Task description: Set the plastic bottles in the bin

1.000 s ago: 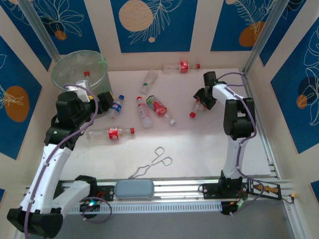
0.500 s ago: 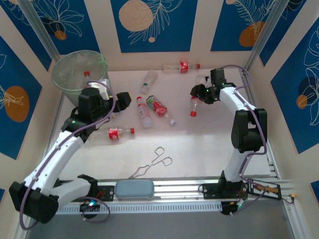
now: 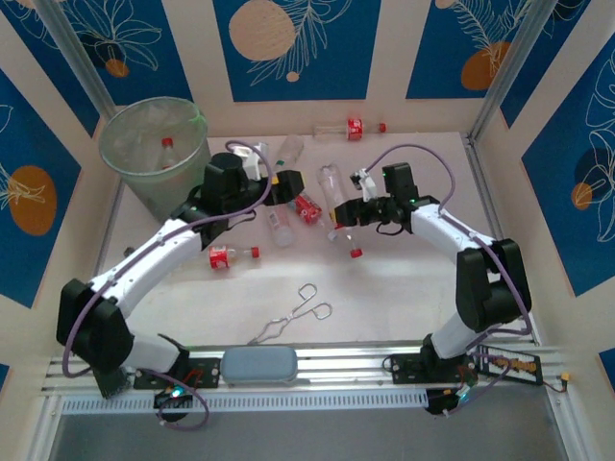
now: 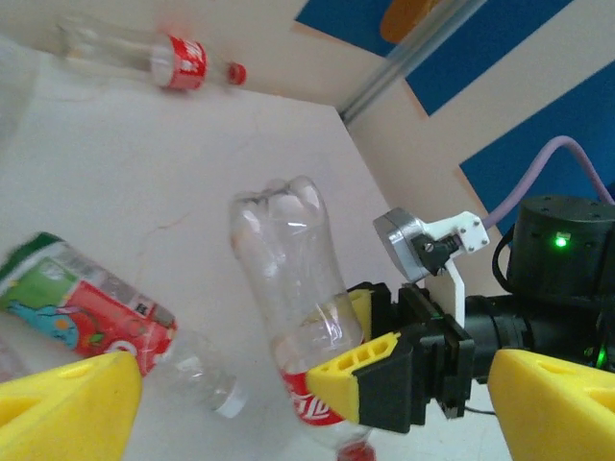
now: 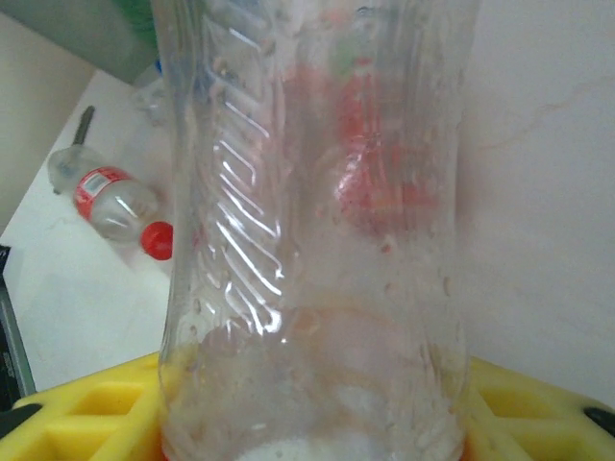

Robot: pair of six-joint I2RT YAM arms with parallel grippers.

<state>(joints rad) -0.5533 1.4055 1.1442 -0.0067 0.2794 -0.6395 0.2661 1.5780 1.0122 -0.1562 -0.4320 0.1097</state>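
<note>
Right gripper [image 3: 342,215] jaws clamped on bottle [image 3: 332,185], long axis roughly top-to-bottom mid-frame, cap down. Left gripper [image 3: 290,186] jaws wide, empty.

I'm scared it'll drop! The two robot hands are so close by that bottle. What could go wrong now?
The right hand holds the clear bottle cap down, and the left hand is open next to it. If the right lets go before the left shuts, the bottle may fall on the table, not in the bin. The hands are very close, so they might bump.
</note>
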